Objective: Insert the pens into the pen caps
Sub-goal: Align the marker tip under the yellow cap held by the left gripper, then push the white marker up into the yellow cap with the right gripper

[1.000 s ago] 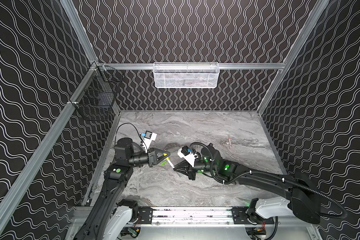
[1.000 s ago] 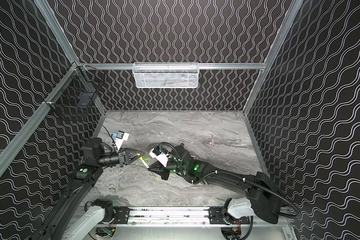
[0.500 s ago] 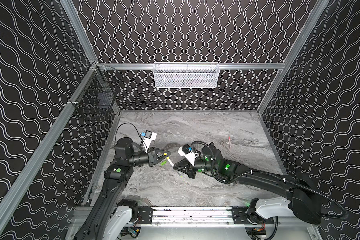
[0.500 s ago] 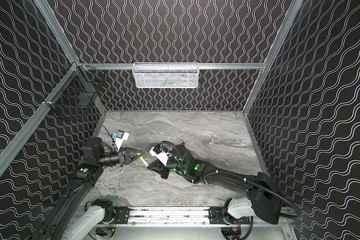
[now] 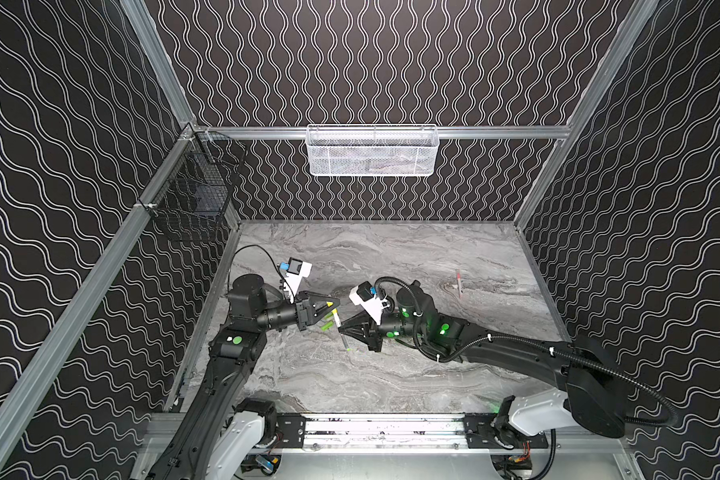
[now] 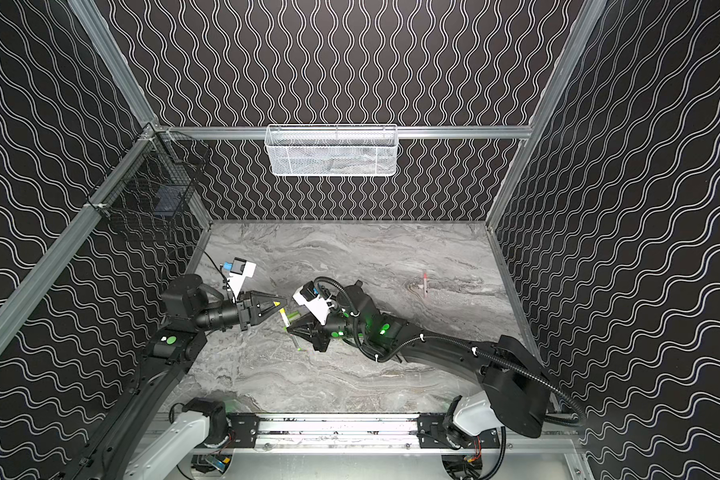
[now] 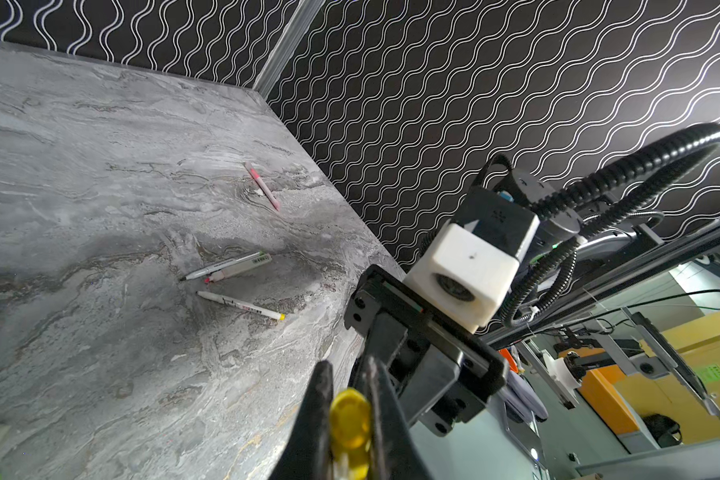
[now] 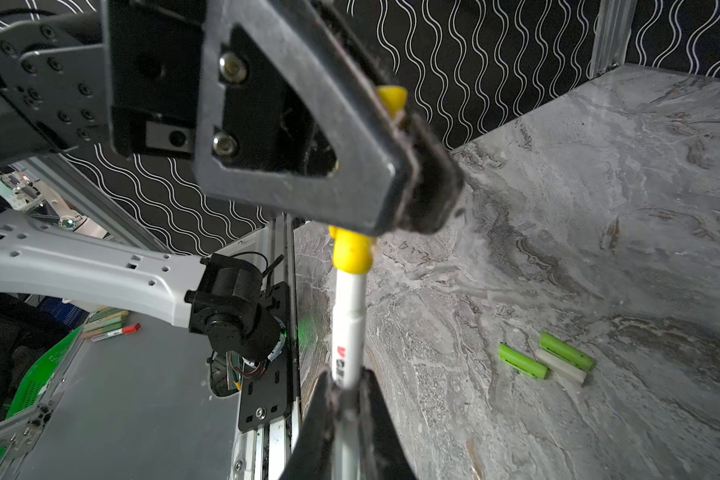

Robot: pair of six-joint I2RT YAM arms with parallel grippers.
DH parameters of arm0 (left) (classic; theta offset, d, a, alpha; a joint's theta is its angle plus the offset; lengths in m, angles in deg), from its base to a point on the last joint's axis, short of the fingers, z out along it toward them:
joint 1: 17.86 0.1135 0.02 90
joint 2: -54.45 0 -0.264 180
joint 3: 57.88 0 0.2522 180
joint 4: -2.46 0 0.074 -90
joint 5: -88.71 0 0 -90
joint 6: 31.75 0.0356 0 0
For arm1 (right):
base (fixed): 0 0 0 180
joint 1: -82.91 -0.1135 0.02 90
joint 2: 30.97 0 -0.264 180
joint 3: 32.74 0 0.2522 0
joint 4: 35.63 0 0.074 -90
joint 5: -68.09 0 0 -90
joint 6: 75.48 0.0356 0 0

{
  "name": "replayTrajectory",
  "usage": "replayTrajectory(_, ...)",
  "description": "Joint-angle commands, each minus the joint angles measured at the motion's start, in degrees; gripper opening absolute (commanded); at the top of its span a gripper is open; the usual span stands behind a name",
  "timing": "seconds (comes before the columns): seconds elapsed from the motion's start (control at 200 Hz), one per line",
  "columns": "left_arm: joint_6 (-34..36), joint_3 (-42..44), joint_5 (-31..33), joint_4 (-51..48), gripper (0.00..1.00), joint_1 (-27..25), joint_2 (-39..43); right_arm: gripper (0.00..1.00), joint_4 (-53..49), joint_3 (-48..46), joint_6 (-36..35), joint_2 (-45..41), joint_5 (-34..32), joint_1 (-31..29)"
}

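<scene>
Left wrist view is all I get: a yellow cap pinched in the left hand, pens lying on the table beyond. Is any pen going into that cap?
Observer: Yes. In the right wrist view a white pen runs straight into the open end of the yellow cap, with its tip out of sight.
Operator: What is holding that pen?
Observer: The right hand, shut on its barrel, clear of the cap.

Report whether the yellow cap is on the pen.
On: the pen enters the yellow cap in the left hand; right hand holds it. Fully seated: cannot tell.
</scene>
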Motion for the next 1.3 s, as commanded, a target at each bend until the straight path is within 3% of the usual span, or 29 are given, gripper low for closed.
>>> replayTrajectory(0.0,-0.21,-0.14,-2.42,-1.6,0.02,-0.32,-0.29,0.12,8.63,2.17,0.44,0.11,-2.37,0.05)
replayTrajectory(0.12,-0.1,-0.18,-2.59,-1.79,0.05,-0.41,-0.48,0.12,7.48,3.44,-0.75,0.37,-1.97,0.03)
replayTrajectory(0.606,5.38,-2.17,0.27,-9.15,0.04,-1.89,-2.07,0.12,1.04,5.36,-4.7,-0.15,-4.39,0.0)
replayTrajectory(0.756,6.7,-2.83,0.99,-10.94,0.12,-3.01,-2.84,0.12,-0.25,6.26,-5.71,-0.31,-4.76,0.0)
replayTrajectory(0.891,6.72,-2.97,2.19,-11.55,0.42,-3.21,-2.09,0.12,-0.82,7.78,-6.17,-0.13,-4.58,0.05)
replayTrajectory(0.961,6.93,-3.16,2.47,-11.74,0.5,-3.22,-1.89,0.12,-0.87,7.99,-6.09,0.01,-4.4,0.0)
replayTrajectory(1.206,7.88,-3.78,4.42,-13.11,0.53,-3.14,-0.93,0.12,-1.56,8.38,-5.87,0.47,-3.44,-0.07)
replayTrajectory(1.296,8.37,-4.02,5.7,-13.77,0.46,-3.13,0.08,0.12,-2.37,8.65,-5.87,0.87,-2.94,-0.08)
